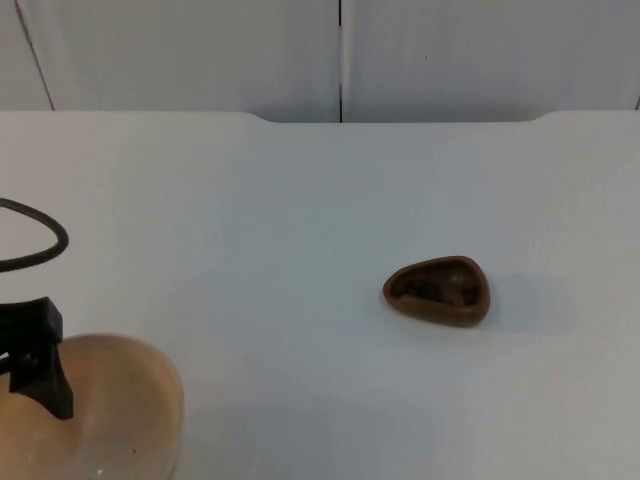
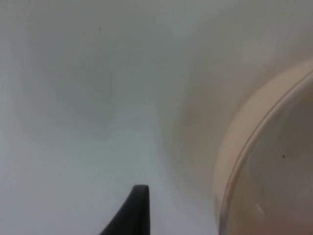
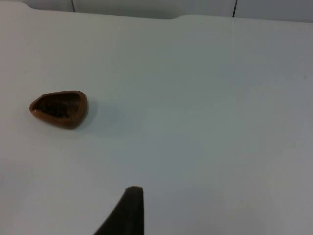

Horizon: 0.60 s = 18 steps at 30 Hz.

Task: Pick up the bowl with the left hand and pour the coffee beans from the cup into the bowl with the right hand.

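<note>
Left gripper (image 1: 40, 375) at bowl (image 1: 120, 410) rim, cup (image 1: 437, 290) well apart

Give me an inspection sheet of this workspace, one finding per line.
Surface: white table, no spills seen.
Bowl: beige bowl at the near left edge of the table, with the left gripper at its rim; whether it is lifted cannot be told.
Cup: small brown cup with dark coffee beans inside, standing alone right of centre, also seen from the right wrist.
Clutter: nothing seen.
Left gripper: at the bowl's rim; grip cannot be told.
Right gripper: one black fingertip above bare table, well away from the cup; waiting.
Cables: left out.
Surroundings: grey partition wall behind the table.
</note>
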### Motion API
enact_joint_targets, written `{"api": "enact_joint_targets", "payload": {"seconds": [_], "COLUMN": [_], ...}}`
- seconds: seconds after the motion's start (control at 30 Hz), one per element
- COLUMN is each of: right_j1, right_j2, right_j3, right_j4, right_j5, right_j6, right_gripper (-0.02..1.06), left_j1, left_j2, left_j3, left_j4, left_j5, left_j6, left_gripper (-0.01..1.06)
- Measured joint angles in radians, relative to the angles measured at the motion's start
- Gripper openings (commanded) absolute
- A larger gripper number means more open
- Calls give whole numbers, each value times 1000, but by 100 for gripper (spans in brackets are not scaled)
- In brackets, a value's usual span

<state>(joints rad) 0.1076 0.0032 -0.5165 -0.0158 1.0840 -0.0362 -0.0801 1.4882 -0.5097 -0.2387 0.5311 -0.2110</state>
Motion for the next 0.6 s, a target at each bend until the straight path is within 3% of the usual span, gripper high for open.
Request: {"api": "enact_joint_targets", "payload": {"seconds": [0.23,0.47,0.6], "right_j1": [0,0,0], "right_j2": [0,0,0], "right_j3": [0,0,0], "right_j4": [0,0,0], "right_j5": [0,0,0], "right_j6": [0,0,0], "right_gripper": [105,105,105], "left_j1": [0,0,0], "left_j2": [0,0,0], "left_j3": [9,12,14], "left_j4": [-31,-294,-327], "left_j5": [-21,-29,-47], "left_j6": [40,256,263], "left_gripper": [104,99,99]}}
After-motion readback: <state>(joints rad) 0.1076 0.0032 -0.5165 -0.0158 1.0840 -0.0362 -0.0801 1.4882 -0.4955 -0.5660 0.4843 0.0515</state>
